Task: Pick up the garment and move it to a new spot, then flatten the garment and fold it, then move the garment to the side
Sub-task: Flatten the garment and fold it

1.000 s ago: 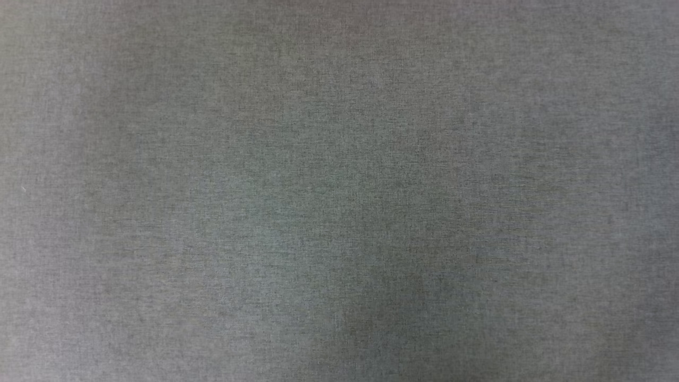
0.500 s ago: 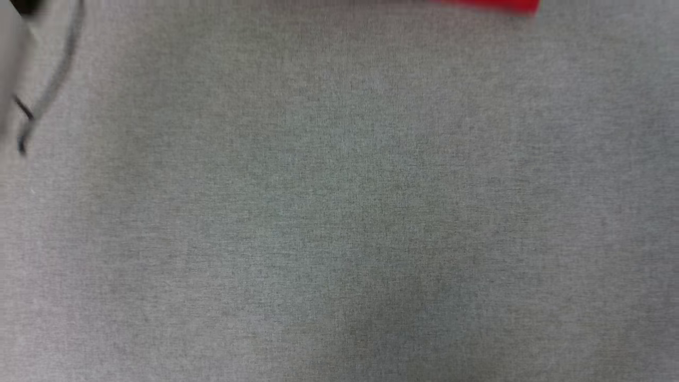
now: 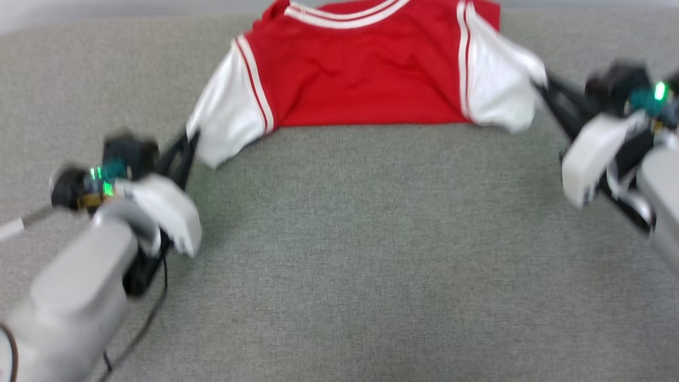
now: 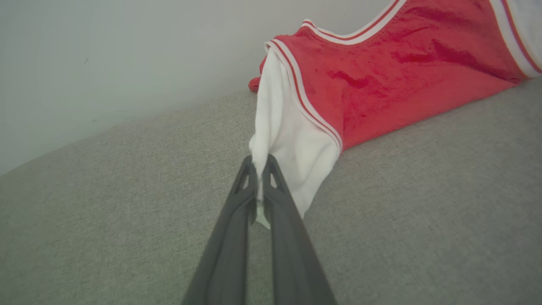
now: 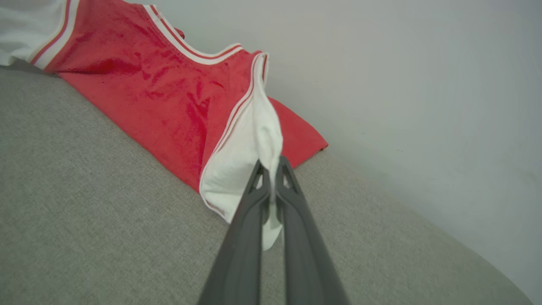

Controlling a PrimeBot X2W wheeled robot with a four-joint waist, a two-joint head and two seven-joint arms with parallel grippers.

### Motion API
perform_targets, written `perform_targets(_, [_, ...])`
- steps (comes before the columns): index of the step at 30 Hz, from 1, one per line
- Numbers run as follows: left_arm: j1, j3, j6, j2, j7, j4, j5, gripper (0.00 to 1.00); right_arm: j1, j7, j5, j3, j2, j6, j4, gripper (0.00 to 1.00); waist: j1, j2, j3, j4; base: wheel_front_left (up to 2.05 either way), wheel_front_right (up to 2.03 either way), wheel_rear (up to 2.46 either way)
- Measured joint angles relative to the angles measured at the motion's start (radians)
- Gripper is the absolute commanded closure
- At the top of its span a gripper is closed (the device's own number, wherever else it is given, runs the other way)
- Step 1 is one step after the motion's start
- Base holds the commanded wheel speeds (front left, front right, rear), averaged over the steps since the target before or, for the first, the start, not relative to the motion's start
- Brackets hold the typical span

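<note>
Two grippers held the garment [image 3: 360,74] by its white sleeves, one at each end. The left gripper [image 4: 259,165] had its dark fingers pressed together on the bunched edge of the sleeve on the robot's left [image 3: 225,116], and in the left wrist view a small tongue of white cloth poked out below the tips. The right gripper [image 5: 272,165] pinched the other sleeve [image 3: 498,85] the same way, with a fold of white hanging between its fingers.

The garment lay at the far edge of the grey woven surface [image 3: 339,239], close against a pale wall [image 4: 127,55]. Its red body was spread between the two sleeves, with the striped neckline toward the wall.

In the head view the frame cut off the top of the garment, so the far side of the collar was out of sight. Both arms were smeared by blur (the fingertips there were little more than dark streaks at the sleeve ends). The near red edge ran straight across, and whether it was a hem or a fold could not be told. In the right wrist view a red corner [image 5: 305,137] stuck out behind the pinched sleeve, toward the wall. A thin dark cable [image 3: 151,318] hung from the left forearm [image 3: 79,297] onto the surface.
</note>
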Motion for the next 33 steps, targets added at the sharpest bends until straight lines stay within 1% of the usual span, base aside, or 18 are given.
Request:
perform_targets(3, [0.125,-0.008,0.024,0.026,0.0,-0.068,-0.016,1.0,0.119,0.002,0.02,0.017,-0.042,0.0,-0.046,1.0,-0.0001,0.0,-0.04,-0.003,0.0,0.0,0.0])
perform_targets(6, [0.235,-0.014,0.067,0.066,0.0,-0.133,-0.026,1.0,0.228,0.016,0.036,0.02,-0.077,0.0,-0.086,1.0,-0.0001,0.0,-0.081,-0.006,0.0,0.0,0.0])
perform_targets(7, [0.235,-0.014,0.067,0.066,0.0,-0.133,-0.026,1.0,0.228,0.016,0.036,0.02,-0.077,0.0,-0.086,1.0,-0.0001,0.0,-0.081,-0.006,0.0,0.0,0.0])
perform_targets(14, [0.463,-0.026,0.145,0.148,0.002,-0.247,-0.081,1.0,0.451,0.056,0.041,-0.027,-0.158,0.0,-0.157,1.0,-0.0001,0.0,-0.173,-0.021,0.0,0.0,0.0])
perform_targets(21, [0.639,-0.037,0.213,0.224,0.016,-0.349,-0.139,1.0,0.706,0.127,0.052,-0.115,-0.227,0.0,-0.271,1.0,-0.0003,0.0,-0.251,-0.026,0.0,0.0,0.0])
perform_targets(26, [0.73,-0.065,0.253,0.249,0.036,-0.416,-0.157,1.0,0.894,0.197,0.042,-0.199,-0.252,0.0,-0.368,1.0,-0.0002,0.0,-0.289,-0.021,0.0,0.0,0.0])
perform_targets(29, [0.758,-0.083,0.277,0.271,0.049,-0.435,-0.152,1.0,1.008,0.233,0.041,-0.27,-0.266,0.0,-0.412,1.0,-0.0002,0.0,-0.3,-0.014,0.0,0.0,0.0])
perform_targets(32, [0.776,-0.085,0.294,0.275,0.052,-0.456,-0.157,1.0,1.097,0.281,0.039,-0.335,-0.269,0.0,-0.455,1.0,-0.0003,0.0,-0.301,-0.01,0.0,0.0,0.0])
perform_targets(33, [0.78,-0.085,0.298,0.275,0.052,-0.462,-0.157,1.0,1.117,0.299,0.031,-0.356,-0.268,0.0,-0.467,0.96,-0.0002,0.0,-0.299,-0.01,0.0,0.0,0.0])
